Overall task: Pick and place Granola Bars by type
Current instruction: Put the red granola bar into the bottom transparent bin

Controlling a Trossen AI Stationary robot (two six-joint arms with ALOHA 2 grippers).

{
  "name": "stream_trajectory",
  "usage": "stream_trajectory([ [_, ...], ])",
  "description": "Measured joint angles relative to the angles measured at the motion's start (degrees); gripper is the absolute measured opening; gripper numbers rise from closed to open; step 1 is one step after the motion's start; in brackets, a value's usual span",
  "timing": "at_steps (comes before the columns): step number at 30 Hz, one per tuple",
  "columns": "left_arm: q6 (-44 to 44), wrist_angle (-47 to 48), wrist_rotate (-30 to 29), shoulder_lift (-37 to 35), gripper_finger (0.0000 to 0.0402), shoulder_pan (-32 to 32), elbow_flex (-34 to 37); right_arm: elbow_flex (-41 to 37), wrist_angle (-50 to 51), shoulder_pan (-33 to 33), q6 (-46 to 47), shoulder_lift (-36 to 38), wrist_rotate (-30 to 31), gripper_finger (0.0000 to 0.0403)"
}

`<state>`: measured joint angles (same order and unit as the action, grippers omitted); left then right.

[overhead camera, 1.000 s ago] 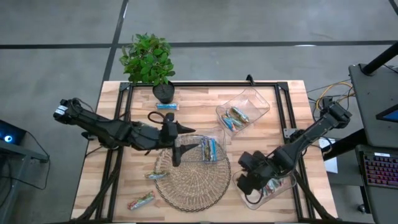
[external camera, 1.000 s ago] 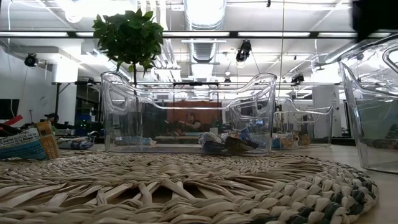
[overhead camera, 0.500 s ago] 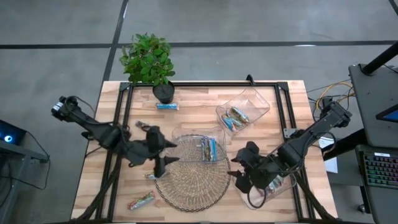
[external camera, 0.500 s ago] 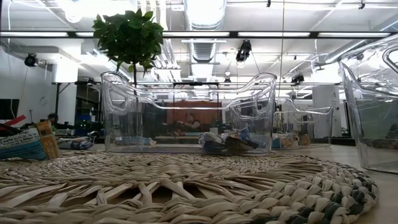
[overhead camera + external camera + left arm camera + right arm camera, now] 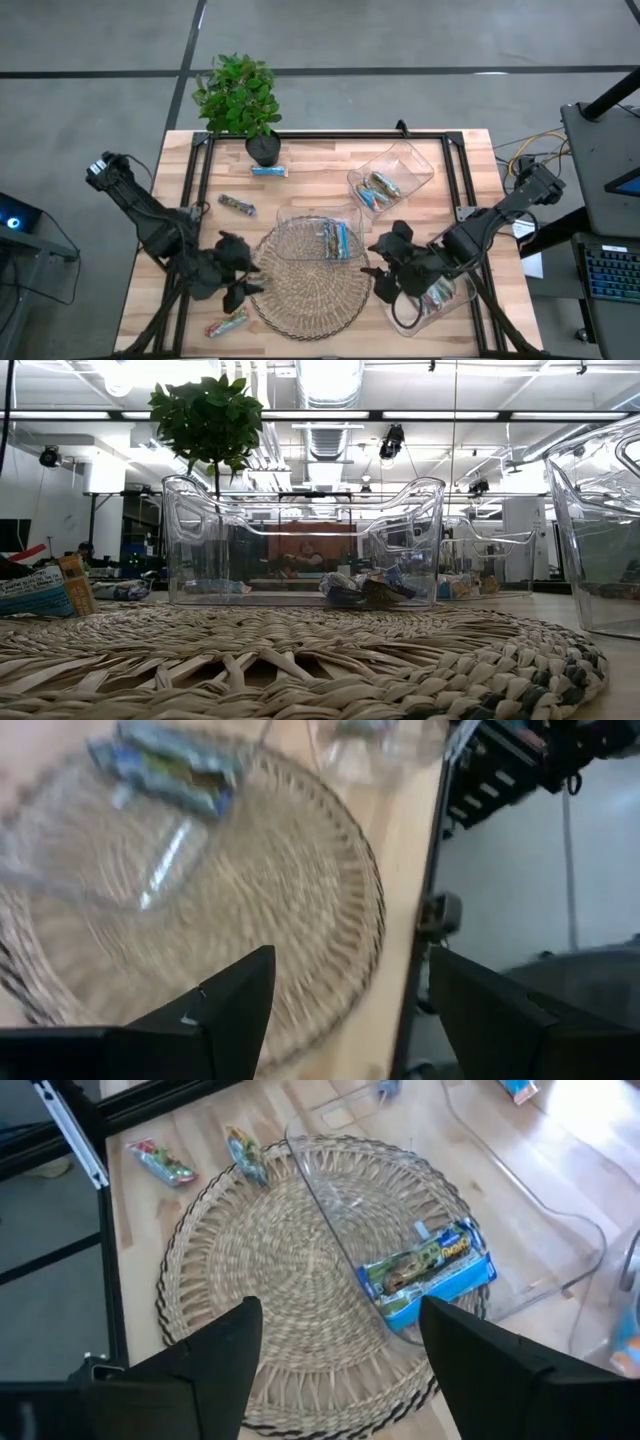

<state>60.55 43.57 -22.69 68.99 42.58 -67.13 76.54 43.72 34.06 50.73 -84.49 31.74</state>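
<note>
High view, three clear trays (image 5: 318, 232) on the counter (image 5: 455, 180), four loose Granola Bars (image 5: 237, 205), left gripper (image 5: 243, 287) spread, right gripper (image 5: 378, 281) spread, both empty.

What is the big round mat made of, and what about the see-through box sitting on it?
The round mat looks like woven straw or wicker: pale tan strands braided in rings, matte. The box looks like clear hard plastic: you can see through its glossy walls to the wrapped bars inside.
</note>
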Motion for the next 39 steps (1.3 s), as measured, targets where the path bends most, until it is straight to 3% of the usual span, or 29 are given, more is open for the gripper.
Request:
stream_trajectory([
  [7,15.1,-1.4,6.2,0.0,0.0245,5.8,6.0,0.0,-6.2,-1.7,-6.5,0.0,0.0,0.0269],
  [17,27.6,-15.9,18.0,0.4,0.0245,8.9,17.0,-0.2,-7.9,-3.2,-9.8,0.0,0.0,0.0272],
  [39,27.7,-12.7,25.7,16.3,0.0245,9.8,18.7,-0.6,-7.6,-3.8,-10.9,0.0,-0.4,0.0276],
])
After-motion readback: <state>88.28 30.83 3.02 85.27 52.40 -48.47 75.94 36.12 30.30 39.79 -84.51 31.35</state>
